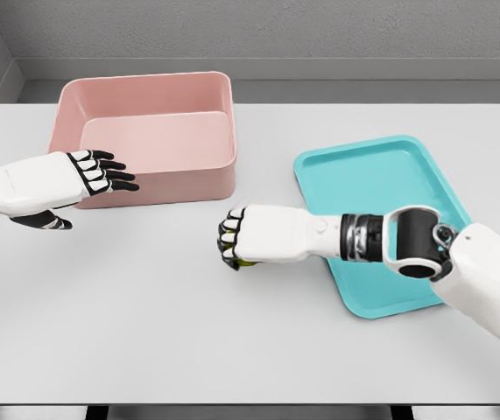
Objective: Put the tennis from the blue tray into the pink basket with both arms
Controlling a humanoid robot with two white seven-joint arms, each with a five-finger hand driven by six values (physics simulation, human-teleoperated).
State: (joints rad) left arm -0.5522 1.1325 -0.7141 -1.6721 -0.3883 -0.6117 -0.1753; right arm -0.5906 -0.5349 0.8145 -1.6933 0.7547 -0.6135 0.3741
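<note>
The right robot hand [232, 238] is clamped over the tennis ball [244, 261] above the worktop [144, 324], between blue tray [390, 175] and pink basket [158, 131], while the left robot hand [101, 172] waits spread-fingered, so a misaligned handover could drop the barely visible ball.

Colours on the plain pale grey table [144, 332].
Pink rectangular plastic basket [158, 179]; turquoise-blue flat tray [381, 171]; yellow-green ball [244, 262]; white hands with black fingers [114, 171].
</note>
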